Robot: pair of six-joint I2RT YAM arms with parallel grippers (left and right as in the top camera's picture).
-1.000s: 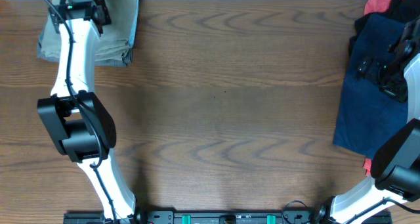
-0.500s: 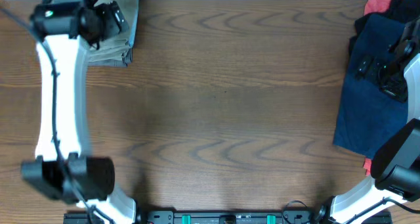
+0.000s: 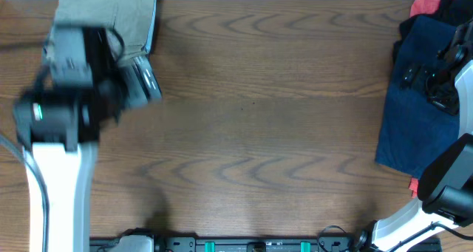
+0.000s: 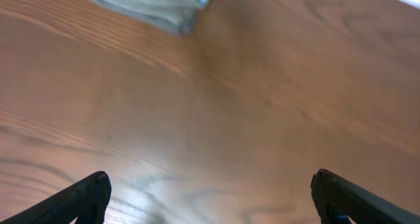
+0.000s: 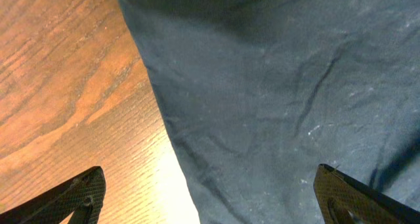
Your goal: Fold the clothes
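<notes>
Left arm pulled back from folded khaki garment (image 3: pixel 111 8), now blurred over left side of table (image 3: pixel 259 119). Left gripper (image 4: pixel 210 184) spread wide, nothing between fingers, bare wood below; garment corner shows at top of left wrist view. Khaki garment lies folded at far left corner. Right gripper (image 5: pixel 209 178) unchanged: jaws apart over navy garment (image 3: pixel 410 119) at right edge, clamping nothing. Red cloth (image 3: pixel 427 4) beyond navy piece.

Left end effector (image 4: pixel 210 188) and right end effector (image 5: pixel 210 181) both gape wide, pointing downward.
</notes>
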